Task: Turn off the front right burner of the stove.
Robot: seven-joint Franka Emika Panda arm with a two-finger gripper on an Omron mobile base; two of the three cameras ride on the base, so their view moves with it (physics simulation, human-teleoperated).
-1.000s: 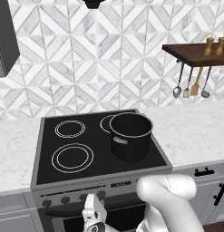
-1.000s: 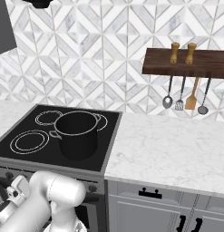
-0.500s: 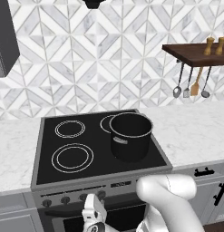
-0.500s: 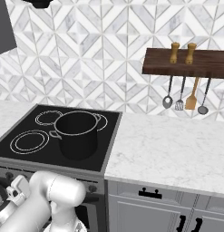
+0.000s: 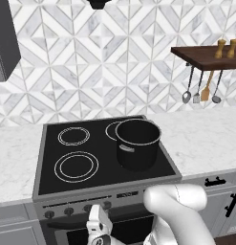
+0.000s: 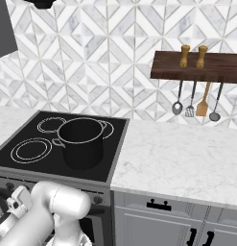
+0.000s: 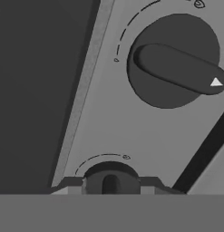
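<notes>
In the hand view the lower knob [image 7: 110, 180] is cut off along the bottom, so its pointer cannot be read. The pot [image 5: 137, 143] hides most of the stove's [image 5: 48, 162] right-hand rings.

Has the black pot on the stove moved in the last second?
No. The pot sits at the same place beside the white burner rings on the stove.
</notes>
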